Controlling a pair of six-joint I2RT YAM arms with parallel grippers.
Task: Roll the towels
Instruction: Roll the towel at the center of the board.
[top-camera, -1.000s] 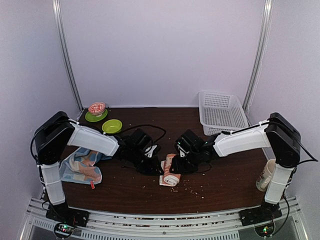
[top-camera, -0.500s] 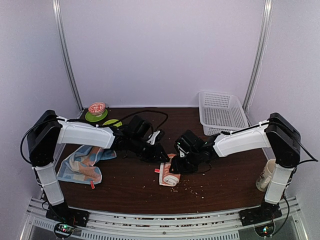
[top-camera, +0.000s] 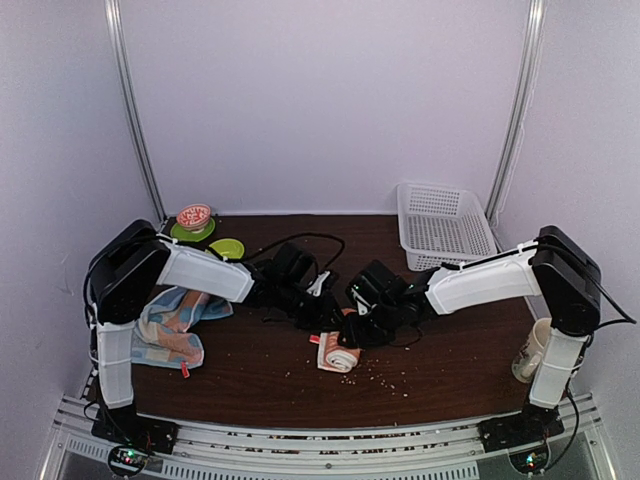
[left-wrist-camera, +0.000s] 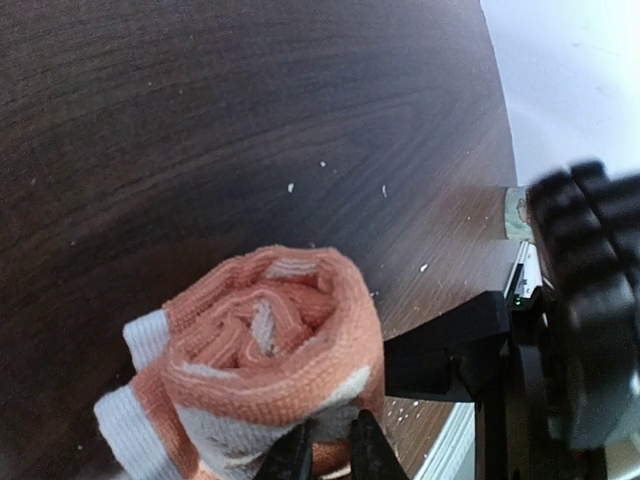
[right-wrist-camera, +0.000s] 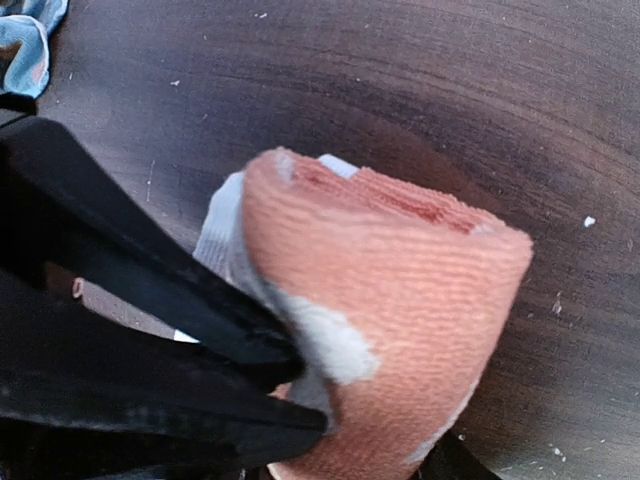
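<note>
Tabletop of dark wood, seen from above. Two robot arms reach in from either side, and their fingers meet near its middle.

White basket stands on the far side, well beyond the right fingers and off to their right.

Blue towel, the larger of the two cloths, lies in a loose crumpled heap well to the left of the left fingers. Neither arm touches it, and it is not rolled at all.

Orange towel, the smaller cloth, lies right at both sets of fingers, just on their near side. It is wound into a short, fat roll. The left wrist view shows the spiral of layers at its end, with a white-edged corner sticking out low on one side. The left fingers are drawn almost together and appear to pinch cloth at the roll's edge. The right fingers sit against the other side of the roll. They are about half open, not closed on it, though the roll fills much of their view.

Pale mug stands at the tabletop's right edge, well apart from the right fingers. Small pale crumbs dot the wood just in front of both sets of fingers.

The task looks roughly half done. The orange roll seems formed and probably needs only a tidy release, perhaps with the loose corner tucked in. The blue towel has everything left: it must be spread flat and then rolled.
</note>
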